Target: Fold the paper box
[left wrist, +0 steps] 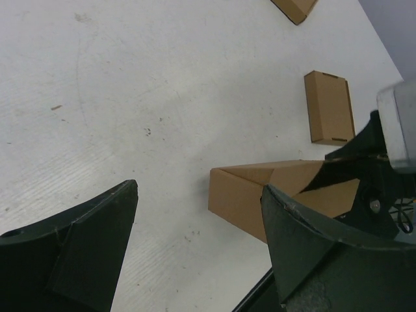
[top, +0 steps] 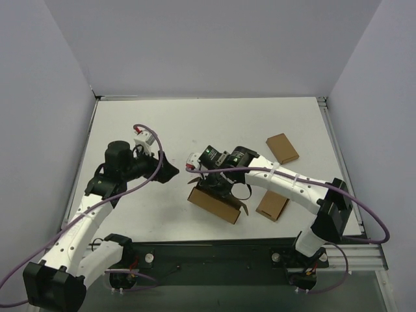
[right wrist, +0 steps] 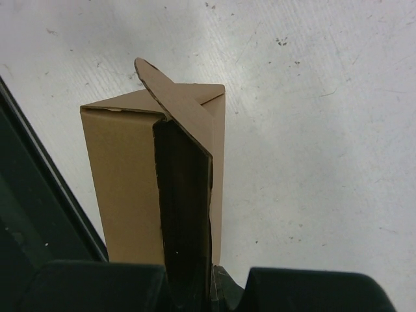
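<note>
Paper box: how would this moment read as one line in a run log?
paper box part-folded | right pincer astride its wall, grip unclear | left pincer open, apart from box | two small boxes aside

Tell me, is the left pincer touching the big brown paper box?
Apart. In the top view, a strip of white table shows between the open left pincer and the nearest corner of the paper box.

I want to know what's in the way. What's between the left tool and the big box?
Nothing: only bare table between the left tool and the box, as the top view shows.
</note>
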You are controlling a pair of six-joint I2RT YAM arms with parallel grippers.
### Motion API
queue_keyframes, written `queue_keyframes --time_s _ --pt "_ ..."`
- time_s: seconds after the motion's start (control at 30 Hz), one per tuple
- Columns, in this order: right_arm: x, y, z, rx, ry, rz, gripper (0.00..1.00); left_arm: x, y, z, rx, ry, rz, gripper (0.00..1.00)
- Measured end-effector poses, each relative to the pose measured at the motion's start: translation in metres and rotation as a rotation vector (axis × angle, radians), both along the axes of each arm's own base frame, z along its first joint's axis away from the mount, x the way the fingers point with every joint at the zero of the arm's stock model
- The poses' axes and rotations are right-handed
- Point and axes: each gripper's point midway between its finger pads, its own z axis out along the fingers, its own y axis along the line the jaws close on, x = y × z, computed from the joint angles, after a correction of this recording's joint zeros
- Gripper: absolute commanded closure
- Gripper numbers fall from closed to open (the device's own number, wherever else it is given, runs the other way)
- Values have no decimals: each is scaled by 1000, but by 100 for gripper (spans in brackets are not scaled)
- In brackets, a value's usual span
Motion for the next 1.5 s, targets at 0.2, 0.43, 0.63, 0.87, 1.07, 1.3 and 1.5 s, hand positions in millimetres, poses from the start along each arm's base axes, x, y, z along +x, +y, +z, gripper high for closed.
queue_keyframes --time_s 0.2,0.43,0.63,0.87,1.07,1.3,1.5 --pt "3 -2 -4 61 131 -16 100 -36 -9 -14 -90 55 -72 14" --pt "5 -4 -3 164 268 -29 100 -70 -15 8 -160 -28 -165 12" --pt "1 0 3 243 348 -23 100 -91 -30 19 -217 -52 -315 11" --pt "-4 1 23 351 394 -3 100 -108 -44 13 -187 -69 -434 12" --pt "-9 0 47 438 398 16 100 -121 -53 0 -96 -102 -493 11" --pt "-18 4 53 475 436 39 99 -104 -43 -11 0 -145 -409 10" --pt "-25 7 56 491 464 57 99 -97 -47 -15 19 -149 -426 10"
